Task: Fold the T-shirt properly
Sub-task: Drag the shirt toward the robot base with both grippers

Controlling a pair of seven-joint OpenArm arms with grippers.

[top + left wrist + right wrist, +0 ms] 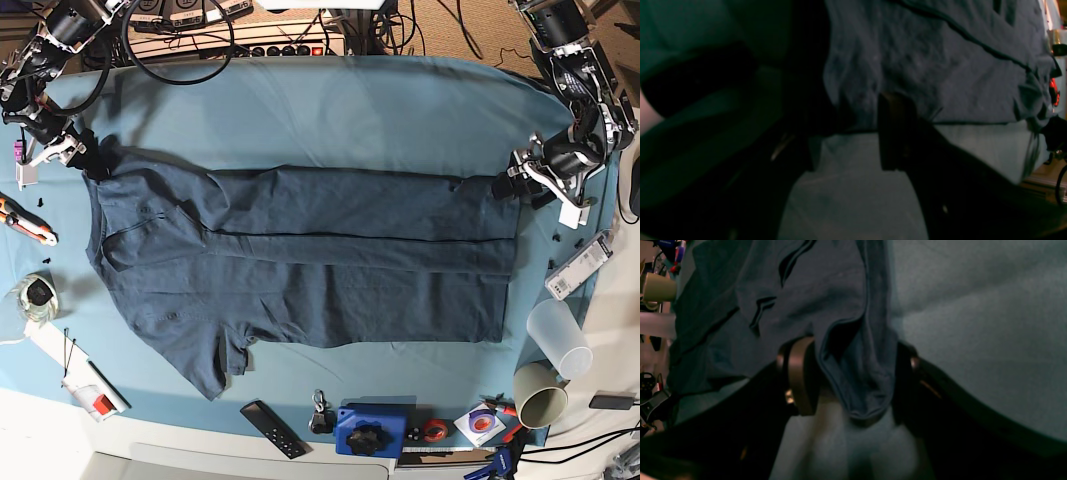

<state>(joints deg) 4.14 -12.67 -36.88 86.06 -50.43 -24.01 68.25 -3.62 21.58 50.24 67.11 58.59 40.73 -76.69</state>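
The dark navy T-shirt (300, 260) lies spread across the teal table cloth (350, 110), with its far long edge folded toward the middle. My right gripper (88, 160) is at the shirt's far left corner. In the right wrist view the right gripper (853, 383) has a bunched fold of the T-shirt (860, 373) between its still open jaws, lifted a little off the cloth. My left gripper (512, 185) is at the far right corner. In the left wrist view the left gripper (853, 133) straddles the corner of the T-shirt (940, 66), jaws apart, with the fabric lying flat.
Along the front edge lie a black remote (265, 428), a blue box (365, 430) and a tape roll (432, 430). A clear cup (560, 338) and a beige cup (545, 395) stand at the front right. An orange-handled tool (25, 220) lies at the left. Cables run along the back.
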